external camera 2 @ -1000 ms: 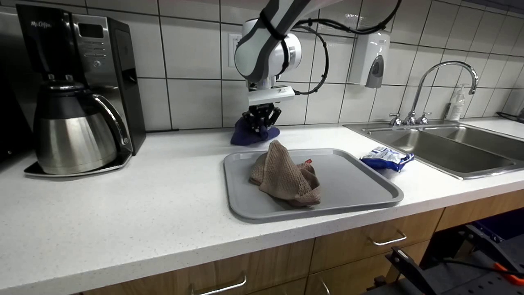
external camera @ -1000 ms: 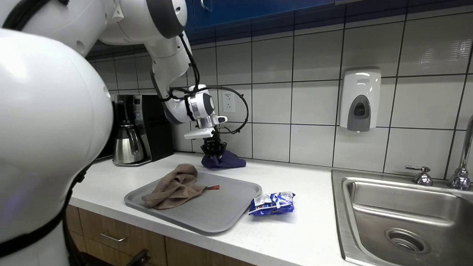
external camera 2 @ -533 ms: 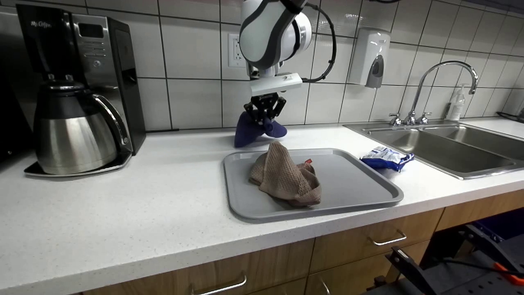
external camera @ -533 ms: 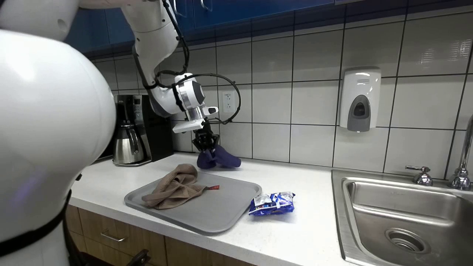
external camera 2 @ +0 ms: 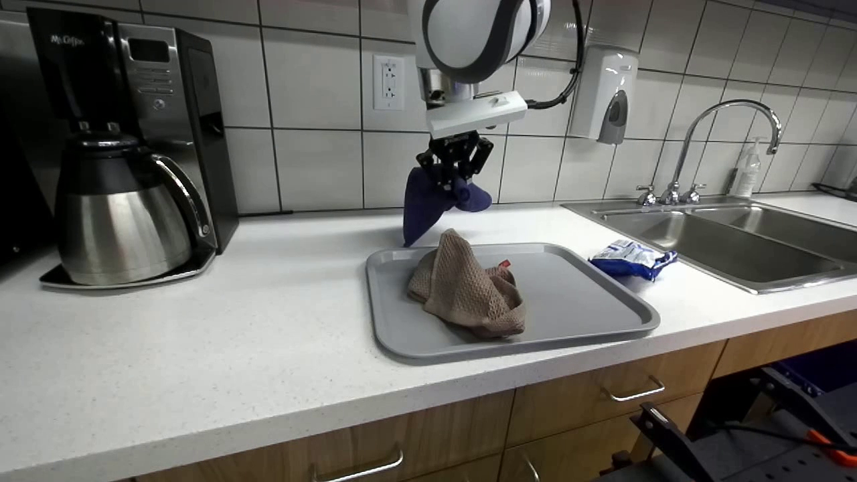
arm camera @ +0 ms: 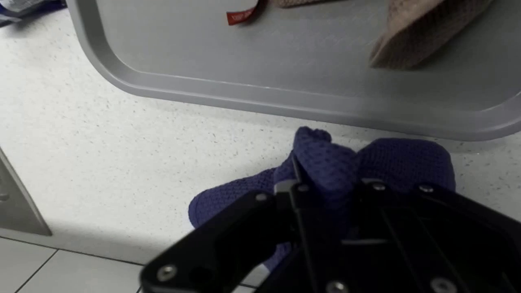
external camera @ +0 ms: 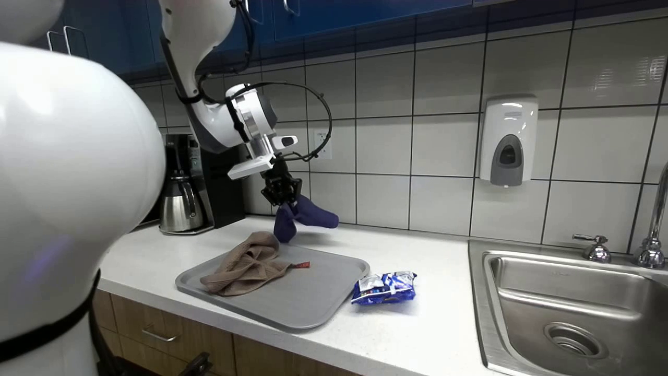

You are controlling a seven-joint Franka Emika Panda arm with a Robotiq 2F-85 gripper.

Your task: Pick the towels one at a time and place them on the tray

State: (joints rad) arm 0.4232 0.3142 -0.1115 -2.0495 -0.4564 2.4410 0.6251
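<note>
The purple towel (arm camera: 325,165) looks finely dimpled to me, the brown towel (external camera 2: 469,288) waffle-patterned, with a bright red tag (arm camera: 240,17). The fingers (arm camera: 397,212) are black, the tray (external camera 2: 569,294) plain grey, the surface (external camera 2: 254,335) white with dark flecks, the packet (external camera: 386,291) mostly blue with white patches.

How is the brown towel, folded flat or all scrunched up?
Scrunched up: the brown towel lies in a creased heap on the gray tray, one part poking up.
</note>
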